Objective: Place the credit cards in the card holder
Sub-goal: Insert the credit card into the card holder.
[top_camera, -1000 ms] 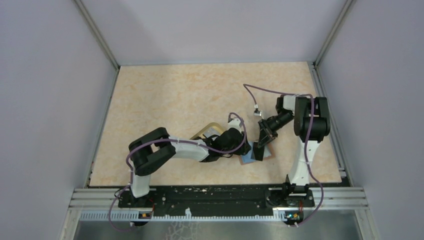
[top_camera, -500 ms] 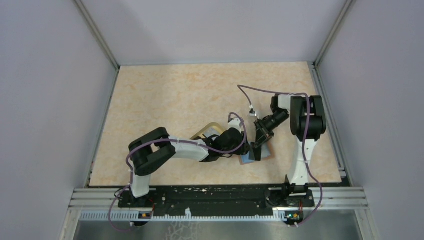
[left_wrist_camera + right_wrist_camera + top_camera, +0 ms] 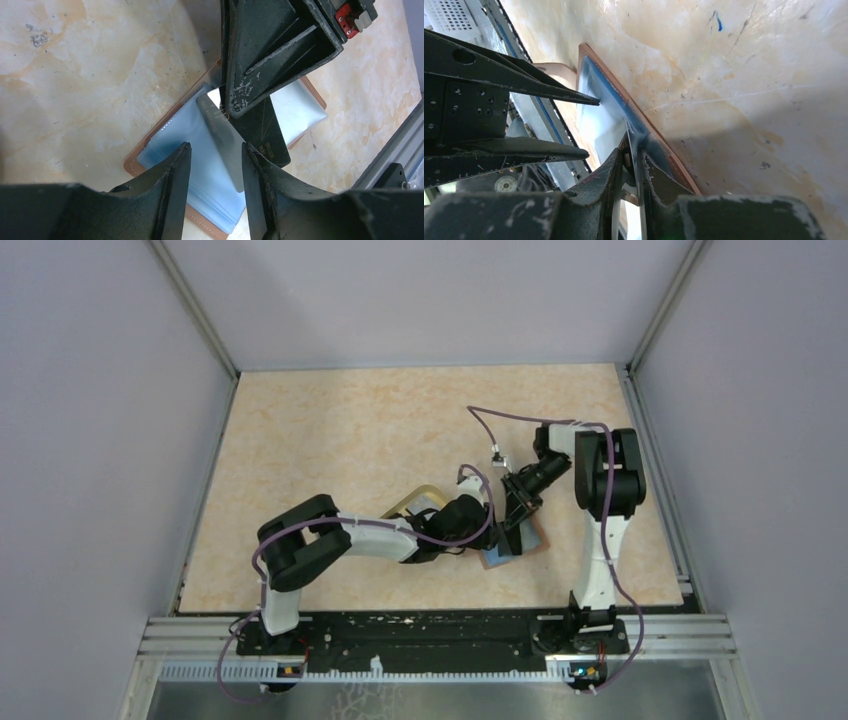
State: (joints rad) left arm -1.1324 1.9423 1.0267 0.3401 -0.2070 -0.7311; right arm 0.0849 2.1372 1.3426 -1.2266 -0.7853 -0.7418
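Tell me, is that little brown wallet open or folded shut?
Open: the card holder lies spread flat, its light blue inside facing up, with a dark card across it.

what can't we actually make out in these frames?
- Left wrist: the right gripper covers the credit card's upper end, so whether it is in a pocket of the card holder is hidden.
- Right wrist: the card is edge-on between the fingers; gripped or loose, cannot tell.
- Top external: the left arm covers most of the dish; its contents and any other cards are hidden.
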